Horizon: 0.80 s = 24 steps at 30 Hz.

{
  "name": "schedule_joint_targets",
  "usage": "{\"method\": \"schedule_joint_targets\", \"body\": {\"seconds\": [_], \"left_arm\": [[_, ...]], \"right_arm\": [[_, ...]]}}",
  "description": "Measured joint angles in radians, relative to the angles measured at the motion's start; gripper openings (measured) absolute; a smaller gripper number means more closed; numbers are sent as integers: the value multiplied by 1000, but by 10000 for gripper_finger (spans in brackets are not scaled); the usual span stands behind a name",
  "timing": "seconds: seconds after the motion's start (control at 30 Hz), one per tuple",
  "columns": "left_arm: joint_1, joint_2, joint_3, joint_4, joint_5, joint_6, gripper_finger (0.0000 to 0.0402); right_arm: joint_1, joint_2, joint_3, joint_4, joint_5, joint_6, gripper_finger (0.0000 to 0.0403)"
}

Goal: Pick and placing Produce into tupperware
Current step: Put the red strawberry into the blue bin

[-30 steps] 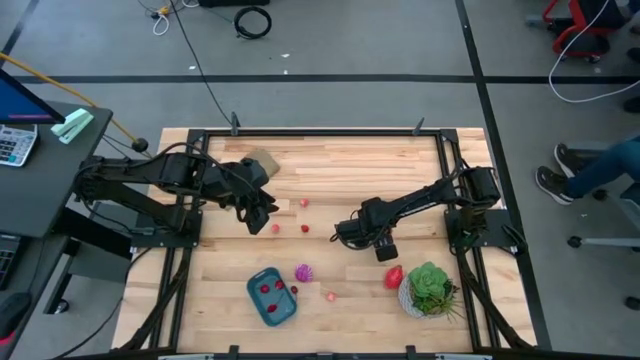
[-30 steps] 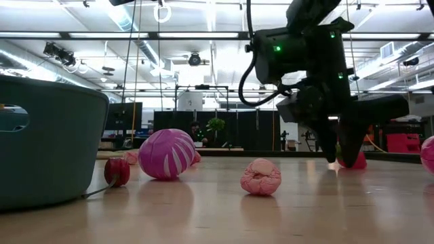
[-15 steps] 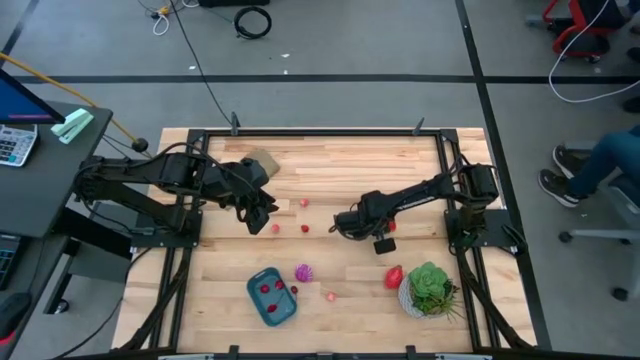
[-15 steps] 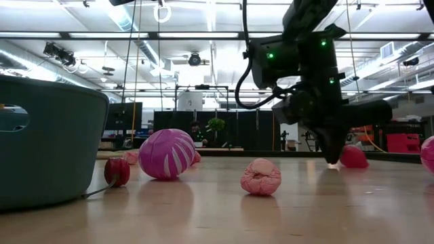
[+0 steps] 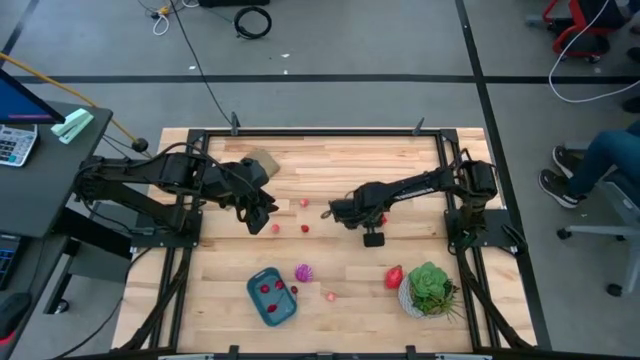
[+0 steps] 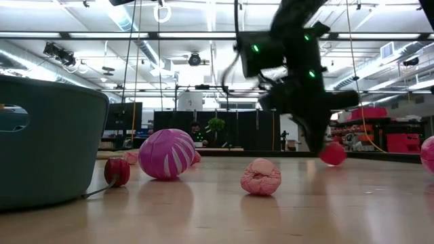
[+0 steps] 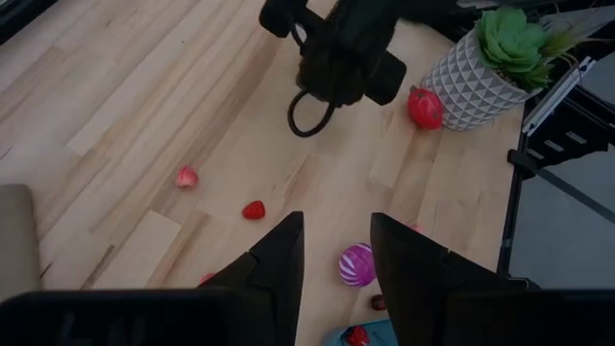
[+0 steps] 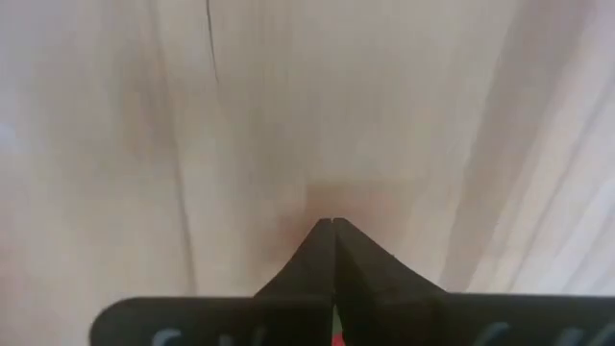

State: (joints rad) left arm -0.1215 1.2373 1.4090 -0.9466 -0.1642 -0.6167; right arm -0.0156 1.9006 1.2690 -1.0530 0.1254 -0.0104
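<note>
I see the right gripper (image 5: 328,212) over the middle of the pale wooden table (image 5: 400,160), its fingers pressed together; the right wrist view shows a sliver of red between them, but I cannot tell whether a piece is held. In the low view a small red berry (image 6: 333,154) sits just beside its tip. The left gripper (image 5: 268,213) hovers over the table's left part, fingers spread and empty. The small teal-blue shallow plastic tupperware (image 5: 272,296) sits near the front edge with 3 red pieces inside. Beside it lie a magenta-purple striped ball (image 5: 303,271) and a pale pink piece (image 5: 330,296).
</note>
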Motion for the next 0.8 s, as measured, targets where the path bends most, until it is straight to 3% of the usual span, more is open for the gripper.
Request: {"method": "schedule_joint_targets", "body": {"seconds": [0.23, 0.43, 0.57, 0.63, 0.8], "left_arm": [[0, 0, 0, 1, 0, -2, 123], [0, 0, 0, 15, 0, -27, 117], [3, 0, 0, 26, 0, -27, 118], [10, 0, 0, 31, 0, -32, 118], [46, 0, 0, 33, 0, -45, 115]], "right_arm": [[-6, -85, 173, 129, -193, 187, 2], [67, -180, 175, 739, -408, 336, 2], [163, -164, 174, 1173, -374, 355, 2], [216, -130, 174, 1310, -330, 357, 2], [333, -18, 171, 1345, -119, 362, 2]]}}
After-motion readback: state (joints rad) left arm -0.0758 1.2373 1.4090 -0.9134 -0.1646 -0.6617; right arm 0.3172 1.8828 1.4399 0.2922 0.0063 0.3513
